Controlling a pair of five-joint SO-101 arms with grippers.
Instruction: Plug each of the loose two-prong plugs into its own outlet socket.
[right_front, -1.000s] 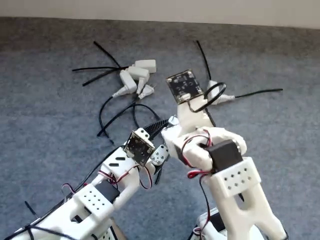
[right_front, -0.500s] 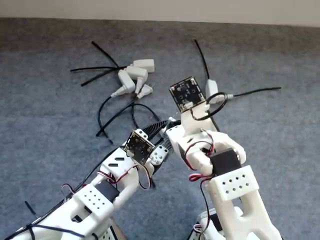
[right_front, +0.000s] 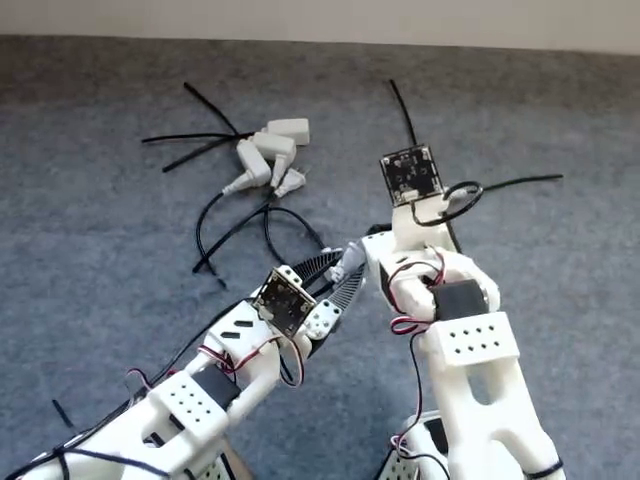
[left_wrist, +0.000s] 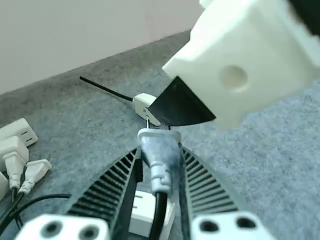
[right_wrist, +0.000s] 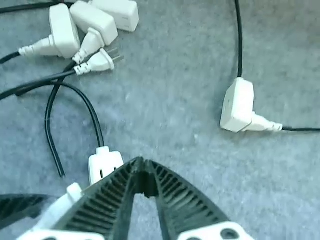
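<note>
Left hand (left_wrist: 160, 151): clamped tight on a white plug (left_wrist: 158, 170). The black cord (left_wrist: 159, 220) runs back between the fingers.
Plug: it looks lifted off the counter (right_front: 100, 260). It is just above the near socket (right_wrist: 105, 167).
Near socket: it lies flat on the counter, with nothing plugged in.
Right hand (right_wrist: 145, 181): fingers pressed together with nothing in them. It hangs close by the left hand, just beside the near socket.
Far socket (right_wrist: 237, 105): it lies apart from both hands. I think it already has a plug in it.
Pile of sockets (right_front: 270, 150): well apart, at the far side. A loose plug (right_wrist: 100, 61) lies just beside it.
How to do it well: I think the plug goes in the near socket. Turn the prongs to face the slots and go slowly and straight. The socket may slide, so the right hand should hold it down first.
</note>
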